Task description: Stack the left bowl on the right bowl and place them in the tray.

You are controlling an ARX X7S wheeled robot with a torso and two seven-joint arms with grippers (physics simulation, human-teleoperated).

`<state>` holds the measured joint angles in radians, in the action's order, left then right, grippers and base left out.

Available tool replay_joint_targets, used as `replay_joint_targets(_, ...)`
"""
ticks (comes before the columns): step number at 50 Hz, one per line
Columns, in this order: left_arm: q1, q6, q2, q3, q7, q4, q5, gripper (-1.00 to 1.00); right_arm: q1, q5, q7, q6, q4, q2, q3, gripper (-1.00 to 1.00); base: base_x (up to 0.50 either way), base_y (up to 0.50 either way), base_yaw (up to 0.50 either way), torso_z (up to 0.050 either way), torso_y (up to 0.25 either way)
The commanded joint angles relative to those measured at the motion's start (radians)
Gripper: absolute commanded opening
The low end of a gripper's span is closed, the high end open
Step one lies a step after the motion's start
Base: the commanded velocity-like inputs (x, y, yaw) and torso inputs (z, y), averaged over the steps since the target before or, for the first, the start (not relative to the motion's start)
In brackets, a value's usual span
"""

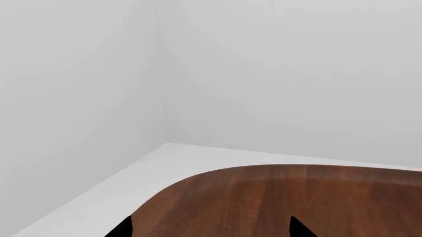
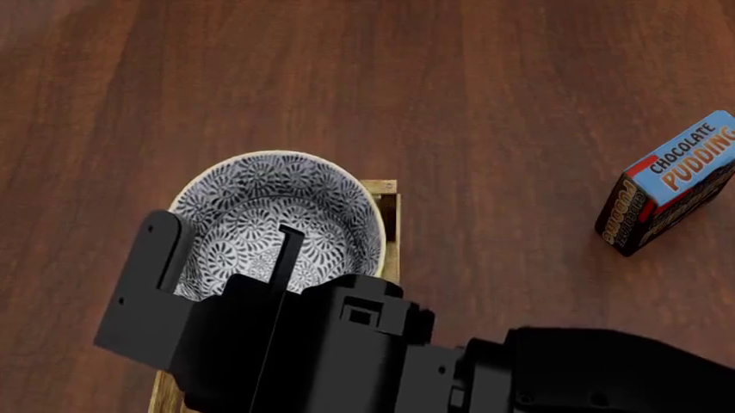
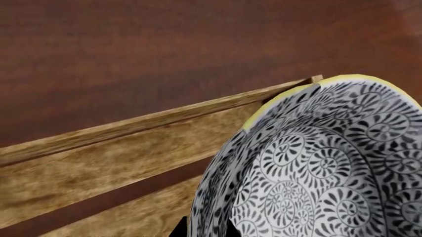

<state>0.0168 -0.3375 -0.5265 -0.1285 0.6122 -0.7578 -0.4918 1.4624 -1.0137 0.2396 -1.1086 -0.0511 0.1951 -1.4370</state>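
Now the right gripper (image 2: 236, 258) pinches the rim of the patterned bowl (image 2: 275, 215), one finger inside and one outside, and holds it over the wooden tray (image 3: 99, 158). Whether a second bowl sits under it, I cannot tell. Lower it slowly and flat, inside the walls, then let go. The left gripper (image 1: 211, 229) is spread wide, holding nothing, by a table (image 1: 297, 197) corner.
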Motion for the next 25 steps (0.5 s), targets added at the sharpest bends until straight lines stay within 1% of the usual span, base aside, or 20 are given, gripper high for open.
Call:
replay_joint_targets(1, -0.001, 0.0, -0.001, 0.004, 0.002, 0.001, 0.002, 1.0, -0.01, 0.052, 0.0, 0.007, 0.003, -0.002, -0.003, -1.0, 0.0, 0.0, 0.0, 0.0, 0.0)
replay_joint_targets(25, 0.004, 0.007, -0.003, 0.009, 0.003, 0.002, 0.007, 1.0, -0.049, 0.052, -0.003, 0.026, 0.018, -0.001, -0.02, -1.0, 0.0, 0.0, 0.0, 0.0, 0.0)
